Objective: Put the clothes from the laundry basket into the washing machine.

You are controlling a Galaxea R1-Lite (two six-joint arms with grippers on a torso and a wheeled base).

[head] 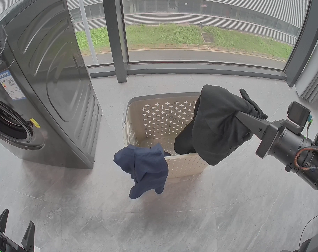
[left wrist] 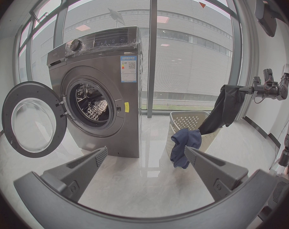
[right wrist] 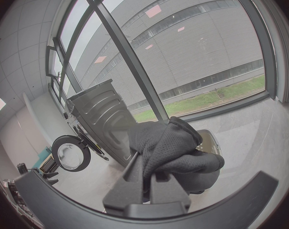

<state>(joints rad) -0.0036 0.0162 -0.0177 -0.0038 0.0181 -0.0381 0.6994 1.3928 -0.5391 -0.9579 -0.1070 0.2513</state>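
right end effector (head: 241, 104) grips black cloth (head: 215, 123) above laundry basket (head: 155, 116) | left end effector (left wrist: 145, 149) spread wide | blue cloth (head: 145, 167) hangs on its rim

The washing machine (head: 50, 81) runs off the head view's left edge, cutting its drum opening in half. The black garment (head: 215, 123) covers the fingertips of the right gripper (head: 243, 105) and the right side of the laundry basket (head: 155, 118). The blue garment (head: 145, 168) hides part of its near rim.

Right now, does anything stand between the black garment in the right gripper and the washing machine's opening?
The washing machine's own side wall does. The door of the washing machine is swung open, clear of the drum. The black garment's lower end hangs into the laundry basket.
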